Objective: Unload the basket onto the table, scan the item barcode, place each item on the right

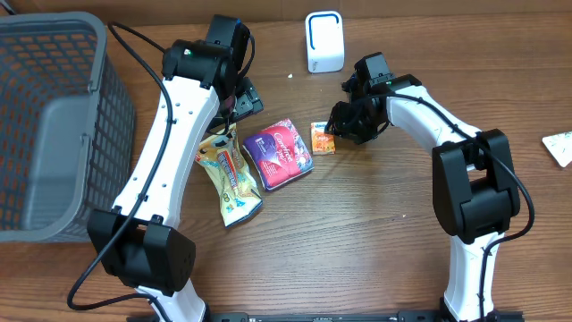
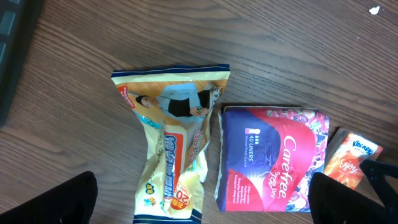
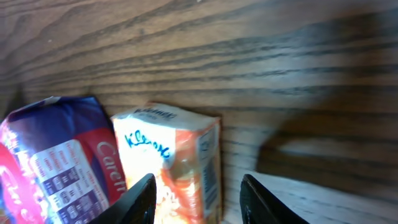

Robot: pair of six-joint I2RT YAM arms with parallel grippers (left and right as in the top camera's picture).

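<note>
Overhead: the right gripper (image 1: 343,126) hangs at the Kleenex tissue pack (image 1: 323,138), which lies flat near the white scanner (image 1: 323,41). Left wrist: the left gripper (image 2: 205,200) is spread wide and empty above a snack bag (image 2: 174,143) and a Carefree pack (image 2: 273,158). Right wrist: the fingers straddle the Kleenex, not yet pinching. This looks like the pick-up step; next it must close, lift, and turn the barcode to the scanner.

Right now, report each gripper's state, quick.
Left gripper: open, holding nothing.
Right gripper: open, fingers either side of the Kleenex pack, not clamped on it.
</note>
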